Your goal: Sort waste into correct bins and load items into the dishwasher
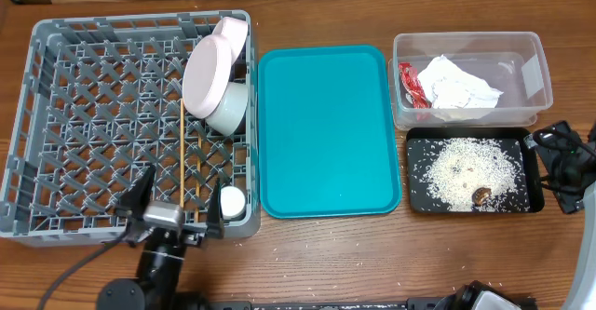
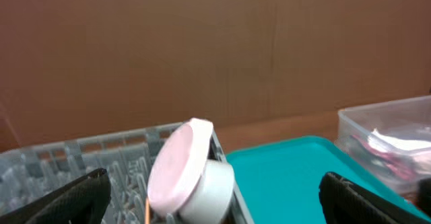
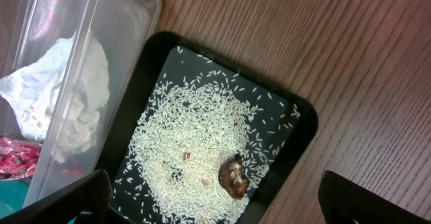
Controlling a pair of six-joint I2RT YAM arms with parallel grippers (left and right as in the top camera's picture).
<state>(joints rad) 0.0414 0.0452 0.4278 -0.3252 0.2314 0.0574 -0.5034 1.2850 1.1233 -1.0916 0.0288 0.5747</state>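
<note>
The dish rack [image 1: 93,114] is parked on the left half of the desk, and the washables are lined up along its right wall. The plate [image 1: 207,75] is stood on edge and leaning, with its broad face turned toward the near left. One bowl [image 1: 229,110] is pressed against its right side, and a second bowl [image 1: 235,33] is wedged by the rack's far right corner. The chopsticks [image 1: 191,170] are laid on the grid with their long axis running near to far, slanted a bit rightward at the far end. The cup [image 1: 232,201] is sat in the near right corner of the rack.

A teal tray [image 1: 326,128] is placed mid-desk. At the far right the clear tub [image 1: 470,114] is loaded with the red wrapper [image 1: 411,85] and the napkin [image 1: 456,85]. Just nearer, the black tray [image 1: 533,175] is covered in rice [image 1: 466,166], with the brown lump [image 1: 481,195] at its near side.

The cup is only shown from overhead. In the left wrist view the plate, one bowl and a sliver of chopstick are caught. In the right wrist view the lump is seen up close.

The left gripper [image 1: 182,184] is held over the rack's near wall and aimed at the far edge, fingers spread wide, nothing gripped. The right gripper [image 1: 549,164] is hung at the right edge beside the black tray, fingers also wide apart and empty.
</note>
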